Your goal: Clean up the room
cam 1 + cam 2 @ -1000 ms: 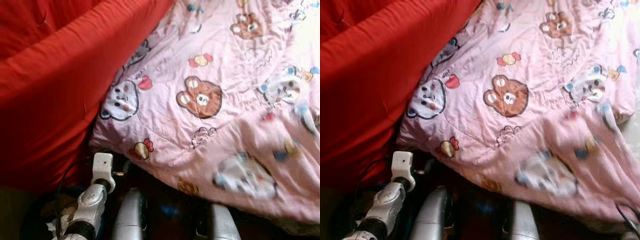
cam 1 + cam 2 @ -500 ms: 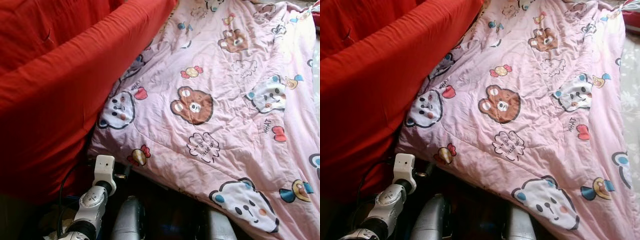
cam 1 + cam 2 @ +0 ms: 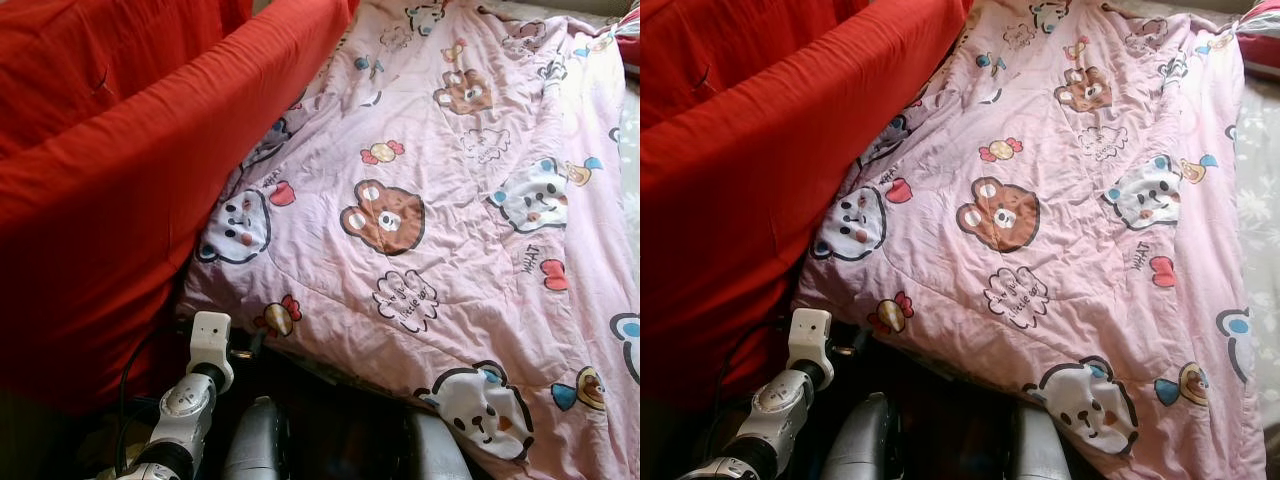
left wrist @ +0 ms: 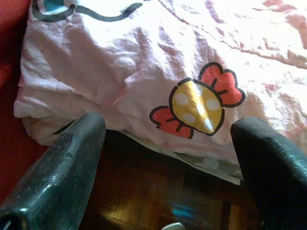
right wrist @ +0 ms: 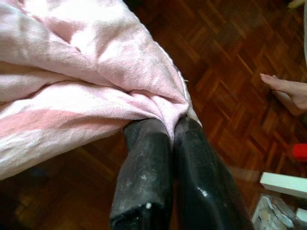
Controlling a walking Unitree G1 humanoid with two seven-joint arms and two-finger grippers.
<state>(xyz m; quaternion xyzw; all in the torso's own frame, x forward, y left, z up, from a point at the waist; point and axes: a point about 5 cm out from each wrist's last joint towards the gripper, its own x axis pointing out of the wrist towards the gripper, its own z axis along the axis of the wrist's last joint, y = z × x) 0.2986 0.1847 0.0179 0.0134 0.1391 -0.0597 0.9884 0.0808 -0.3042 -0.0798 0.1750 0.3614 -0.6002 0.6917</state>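
Note:
A pink quilt (image 3: pixel 430 190) printed with bears and candies lies spread out, its left edge against a big red cushion (image 3: pixel 110 170). My left gripper (image 4: pixel 168 158) is open, its two black fingers (image 4: pixel 62 167) wide apart just short of the quilt's near corner (image 4: pixel 120 96) with the candy print, over the wooden floor. My left arm (image 3: pixel 190 395) reaches up to that corner at the lower left. My right gripper (image 5: pixel 172 129) is shut on a bunched fold of the quilt's edge (image 5: pixel 96 81), above the floor.
Dark parquet floor (image 5: pixel 225 57) lies under the quilt's edge. A person's bare foot (image 5: pixel 288 91) stands on it near my right gripper, with a white box edge (image 5: pixel 283 184) and a small red thing (image 5: pixel 300 152) close by. A pale flowered sheet (image 3: pixel 1262 210) borders the quilt's right side.
The quilt's near right part, bunched and blurred a second ago, now lies flat and spread toward the lower right. The camera has tilted slightly. My left arm stays in place.

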